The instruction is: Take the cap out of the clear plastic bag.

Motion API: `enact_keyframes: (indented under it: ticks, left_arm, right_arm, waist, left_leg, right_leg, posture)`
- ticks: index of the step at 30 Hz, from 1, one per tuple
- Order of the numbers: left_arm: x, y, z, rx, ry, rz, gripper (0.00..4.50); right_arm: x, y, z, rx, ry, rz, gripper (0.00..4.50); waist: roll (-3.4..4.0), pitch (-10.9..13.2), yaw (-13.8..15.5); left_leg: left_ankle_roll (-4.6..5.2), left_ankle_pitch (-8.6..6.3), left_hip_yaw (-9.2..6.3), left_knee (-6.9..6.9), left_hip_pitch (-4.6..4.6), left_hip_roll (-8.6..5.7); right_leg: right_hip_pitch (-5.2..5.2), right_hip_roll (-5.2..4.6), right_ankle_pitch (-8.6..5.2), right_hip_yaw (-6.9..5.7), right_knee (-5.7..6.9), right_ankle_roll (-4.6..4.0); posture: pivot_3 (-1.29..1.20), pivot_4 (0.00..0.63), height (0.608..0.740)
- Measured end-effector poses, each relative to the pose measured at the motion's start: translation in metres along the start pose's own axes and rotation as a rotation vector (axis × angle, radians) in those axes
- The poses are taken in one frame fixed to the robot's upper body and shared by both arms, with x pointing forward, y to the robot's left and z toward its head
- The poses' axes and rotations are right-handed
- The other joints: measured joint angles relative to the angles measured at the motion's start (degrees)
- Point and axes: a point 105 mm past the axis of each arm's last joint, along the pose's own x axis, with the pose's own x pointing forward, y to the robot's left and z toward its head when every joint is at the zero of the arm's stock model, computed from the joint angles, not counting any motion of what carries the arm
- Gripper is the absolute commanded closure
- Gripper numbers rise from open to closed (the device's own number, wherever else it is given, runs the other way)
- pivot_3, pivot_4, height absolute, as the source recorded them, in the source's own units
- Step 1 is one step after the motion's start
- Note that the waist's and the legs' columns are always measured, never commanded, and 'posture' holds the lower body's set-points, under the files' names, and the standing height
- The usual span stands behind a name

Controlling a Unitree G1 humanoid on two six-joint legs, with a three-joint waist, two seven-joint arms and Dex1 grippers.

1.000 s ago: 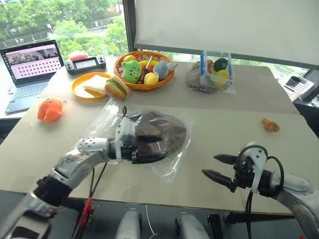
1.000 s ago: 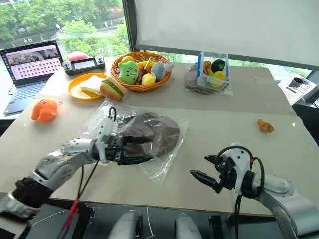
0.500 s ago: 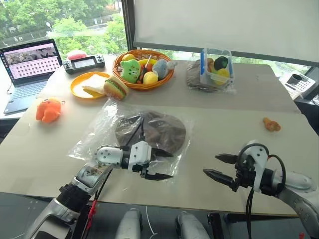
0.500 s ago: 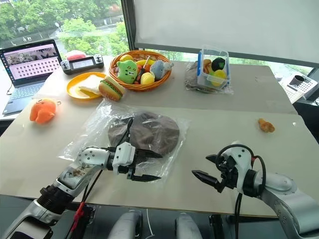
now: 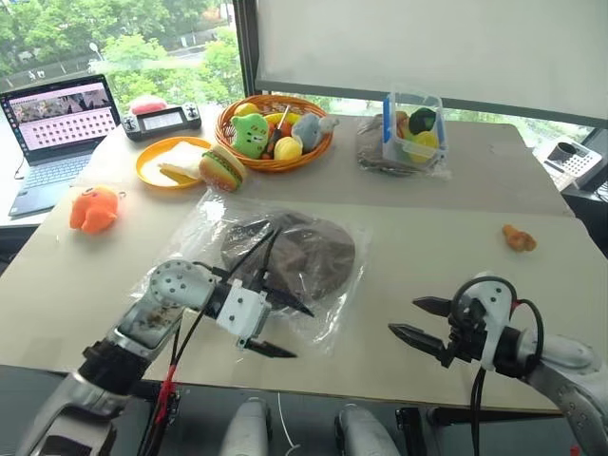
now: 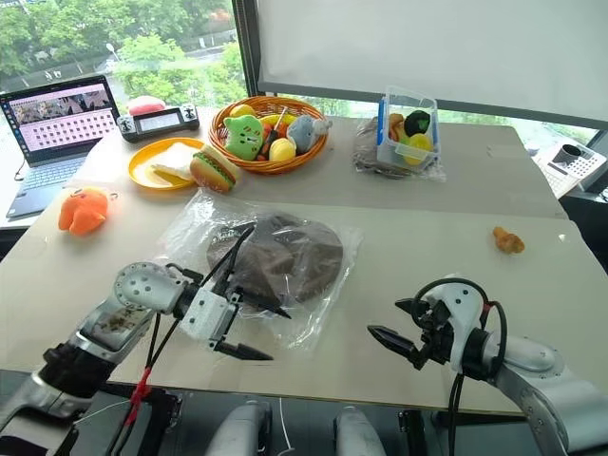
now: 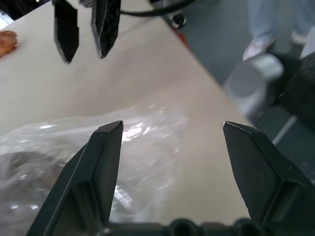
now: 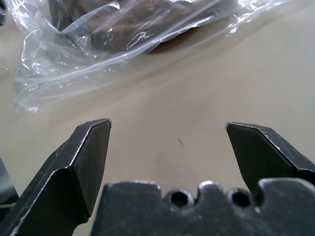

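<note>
The brown round cap [image 5: 302, 255] lies flat inside the clear plastic bag [image 5: 198, 231] at mid-table. My left gripper [image 5: 290, 331] is open at the bag's near edge, rolled so one finger is above the other. The upper finger reaches over the film and holds nothing. In the left wrist view the bag's glossy corner [image 7: 59, 147] lies under one of its fingers [image 7: 101, 167]. My right gripper [image 5: 407, 318] is open above bare table to the right of the bag, pointing at it. The right wrist view shows the bag [image 8: 74, 64] and the cap [image 8: 123, 24] ahead of that gripper [image 8: 167, 124].
At the back stand a basket of plush toys [image 5: 274, 133], an orange plate [image 5: 157, 171] with a toy burger [image 5: 221, 169], a laptop [image 5: 57, 133] and a fruit box on a smaller bag [image 5: 410, 133]. An orange plush toy [image 5: 93, 209] lies left. The table's near edge [image 5: 361, 385] is close.
My left gripper has drawn back off the cap to the bag's near edge, sunk a little and rolled over. The right gripper has stayed put.
</note>
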Motion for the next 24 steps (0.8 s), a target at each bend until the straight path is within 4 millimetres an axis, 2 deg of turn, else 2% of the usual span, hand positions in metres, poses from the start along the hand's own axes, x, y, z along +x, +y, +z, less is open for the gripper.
enact_keyframes:
  ticks: [5,12,20,24]
  left_arm:
    - [0.013,0.001,-0.008,0.114,0.053,0.029,1.05]
    - [0.017,-0.003,-0.013,0.123,0.090,0.001,1.05]
    - [-0.007,-0.018,-0.017,-0.023,0.140,-0.145,1.05]
    - [-0.004,-0.007,-0.020,0.022,0.162,-0.112,1.05]
  right_arm:
    - [-0.001,0.002,-0.001,0.000,0.000,-0.005,0.00]
    - [-0.003,0.000,0.002,-0.011,-0.010,-0.026,0.00]
    - [-0.005,0.001,0.000,-0.008,-0.004,-0.031,0.00]
    - [-0.004,0.001,0.000,-0.003,-0.006,-0.035,0.00]
  waist:
    - [0.00,0.00,-0.30]
    - [0.00,0.00,-0.22]
    - [0.01,0.00,-0.39]
    - [0.00,0.00,-0.01]
  left_leg:
    - [0.00,0.00,-0.01,-0.01,-0.05,0.00]
    - [0.00,0.00,0.00,0.02,-0.04,0.00]
    - [0.00,0.00,0.00,0.01,-0.03,0.01]
    - [0.00,0.00,-0.02,0.04,-0.03,0.01]
  right_leg:
    - [-0.06,0.00,0.13,0.00,0.03,-0.21]
    - [-0.04,0.00,0.02,0.00,0.05,-0.01]
    - [-0.03,0.00,0.00,0.00,0.06,0.02]
    - [-0.02,0.00,-0.01,-0.03,0.06,0.03]
  posture:
    - [0.00,0.150,0.740]
    - [0.00,0.150,0.740]
    - [0.00,0.150,0.740]
    - [0.00,0.150,0.740]
